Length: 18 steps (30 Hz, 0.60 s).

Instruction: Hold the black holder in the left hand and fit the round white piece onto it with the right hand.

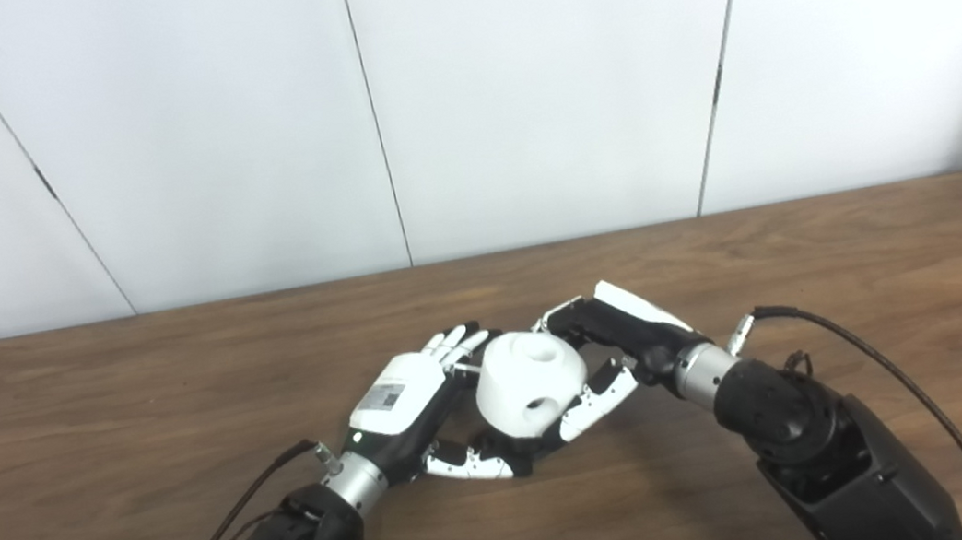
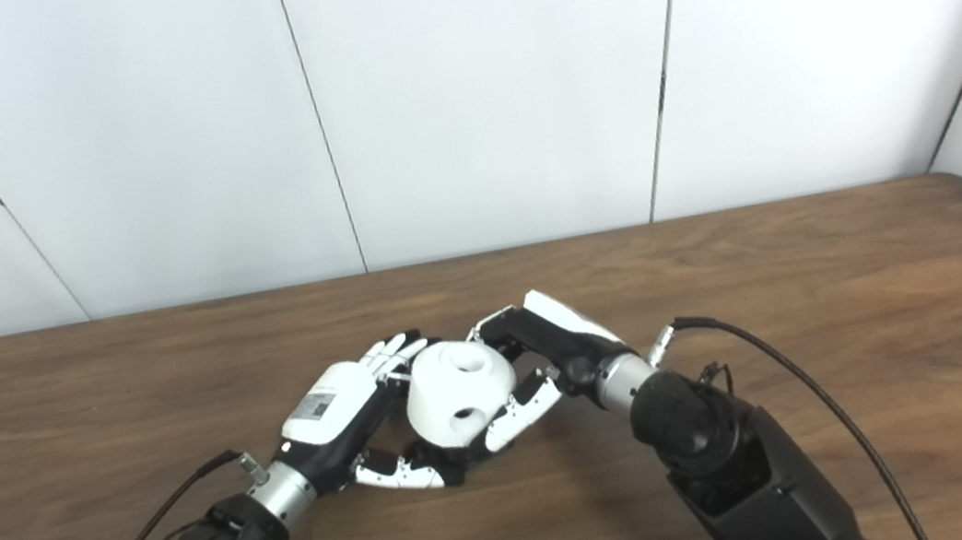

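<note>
Left eye view: the left hand point(image 1: 400, 399) and right hand point(image 1: 616, 340) meet mid-table point(image 1: 90, 405); the right hand's fingers wrap the round white piece point(image 1: 531, 382).
Right eye view: the black holder point(image 2: 442, 454) peeks out beneath the piece, the left hand curled round it.
Progress: piece sits on the holder; whether it is fully seated cannot be told.

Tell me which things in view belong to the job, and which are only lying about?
Belonging to the job: round white piece, left robot hand, right robot hand. The black holder is mostly hidden under the piece.

Only lying about: nothing else on the wooden table; the arm cables are rig parts.
</note>
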Each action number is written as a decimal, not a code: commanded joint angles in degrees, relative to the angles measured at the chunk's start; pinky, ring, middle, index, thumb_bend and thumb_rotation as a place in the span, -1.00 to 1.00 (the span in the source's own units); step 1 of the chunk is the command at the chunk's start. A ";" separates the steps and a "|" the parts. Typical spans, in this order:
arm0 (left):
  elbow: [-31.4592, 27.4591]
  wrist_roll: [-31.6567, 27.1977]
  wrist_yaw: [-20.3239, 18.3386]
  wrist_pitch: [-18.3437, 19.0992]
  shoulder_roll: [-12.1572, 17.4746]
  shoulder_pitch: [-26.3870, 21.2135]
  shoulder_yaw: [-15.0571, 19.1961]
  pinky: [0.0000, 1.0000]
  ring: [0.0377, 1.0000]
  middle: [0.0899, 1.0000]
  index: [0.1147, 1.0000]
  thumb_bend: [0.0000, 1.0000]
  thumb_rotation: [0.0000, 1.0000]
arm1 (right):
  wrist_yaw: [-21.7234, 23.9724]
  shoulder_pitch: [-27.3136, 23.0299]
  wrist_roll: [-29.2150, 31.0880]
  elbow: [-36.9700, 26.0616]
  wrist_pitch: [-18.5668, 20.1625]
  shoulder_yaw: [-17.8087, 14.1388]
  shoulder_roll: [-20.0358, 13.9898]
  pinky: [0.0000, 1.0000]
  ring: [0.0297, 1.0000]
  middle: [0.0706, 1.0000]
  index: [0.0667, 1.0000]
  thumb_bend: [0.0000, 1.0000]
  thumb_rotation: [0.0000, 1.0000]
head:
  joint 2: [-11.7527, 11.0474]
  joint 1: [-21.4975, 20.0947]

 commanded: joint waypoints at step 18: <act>1.47 4.02 -5.92 3.70 0.45 2.23 -2.68 1.00 1.00 0.90 -0.17 0.05 -0.86 | -0.60 -3.88 -1.12 0.68 -2.88 2.20 1.87 0.48 0.58 0.49 -0.11 0.04 -0.74 | 0.40 0.08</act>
